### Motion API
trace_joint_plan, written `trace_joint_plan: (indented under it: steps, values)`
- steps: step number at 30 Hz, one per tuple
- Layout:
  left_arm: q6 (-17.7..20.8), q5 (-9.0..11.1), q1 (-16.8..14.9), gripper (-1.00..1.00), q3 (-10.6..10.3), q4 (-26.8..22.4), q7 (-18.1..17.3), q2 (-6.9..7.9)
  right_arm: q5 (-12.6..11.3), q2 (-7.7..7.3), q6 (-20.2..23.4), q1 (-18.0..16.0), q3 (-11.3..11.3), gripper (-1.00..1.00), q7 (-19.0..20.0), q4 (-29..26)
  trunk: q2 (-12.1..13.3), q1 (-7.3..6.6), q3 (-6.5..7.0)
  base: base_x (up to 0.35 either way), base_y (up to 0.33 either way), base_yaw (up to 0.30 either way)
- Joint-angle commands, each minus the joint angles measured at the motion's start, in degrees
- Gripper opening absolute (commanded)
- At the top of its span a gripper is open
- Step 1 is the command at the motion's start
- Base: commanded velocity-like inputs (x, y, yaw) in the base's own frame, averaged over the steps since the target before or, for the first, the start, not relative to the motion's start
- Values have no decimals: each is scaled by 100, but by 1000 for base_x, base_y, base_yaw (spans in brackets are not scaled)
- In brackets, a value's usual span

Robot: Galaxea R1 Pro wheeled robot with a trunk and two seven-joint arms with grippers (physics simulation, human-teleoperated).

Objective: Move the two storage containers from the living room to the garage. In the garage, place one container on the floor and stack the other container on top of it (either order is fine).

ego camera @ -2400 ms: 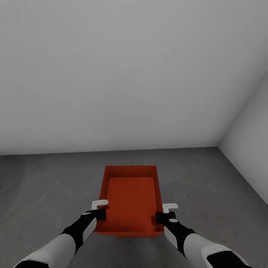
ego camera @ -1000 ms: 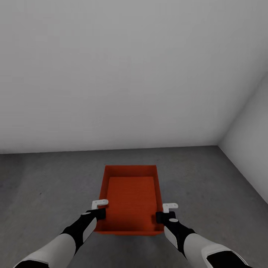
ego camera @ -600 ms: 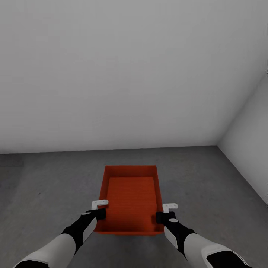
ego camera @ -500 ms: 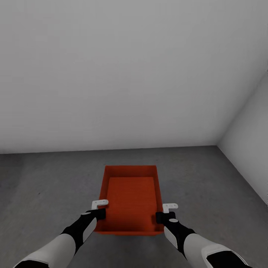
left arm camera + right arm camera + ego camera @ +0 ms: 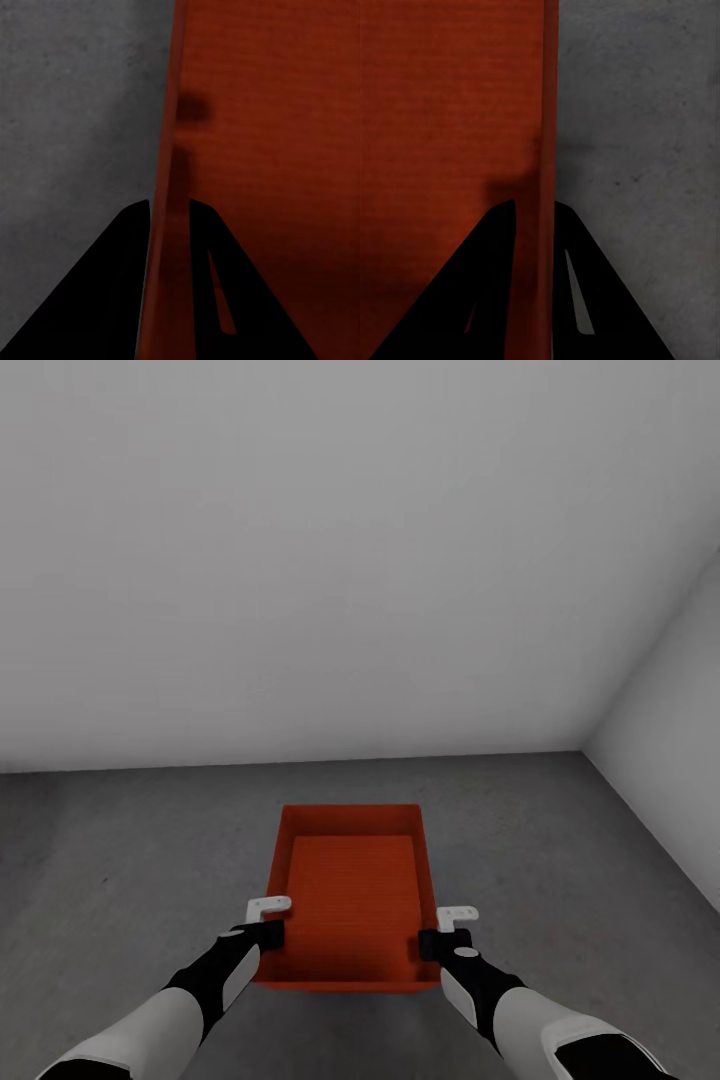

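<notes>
The left tool (image 5: 268,926) pinches the left long wall of the orange bin (image 5: 352,890) — in the left wrist view its dark fingers (image 5: 120,277) sit one on each side of the thin wall (image 5: 169,225), pressed against it. The right tool (image 5: 438,936) grips the opposite wall (image 5: 544,225) the same way, fingers (image 5: 487,277) clamped either side. The bin sits level between the arms, over the dark grey concrete floor (image 5: 560,840), near a corner of white walls (image 5: 350,560). No writing or labels can be made out anywhere.
</notes>
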Motion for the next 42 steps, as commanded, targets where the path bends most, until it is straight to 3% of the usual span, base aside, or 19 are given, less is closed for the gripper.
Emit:
trace_joint_plan:
  steps: [1,42]
  values:
    - [-38,-82,-5,-100,109,-289,443,3,-95,-2,-31,0,41,-100,-34,27,-4,0,-6,0,0,0]
    - [-39,-83,-5,-100,104,-291,444,3,-98,5,-39,0,41,-100,-38,27,-4,0,-6,25,0,0]
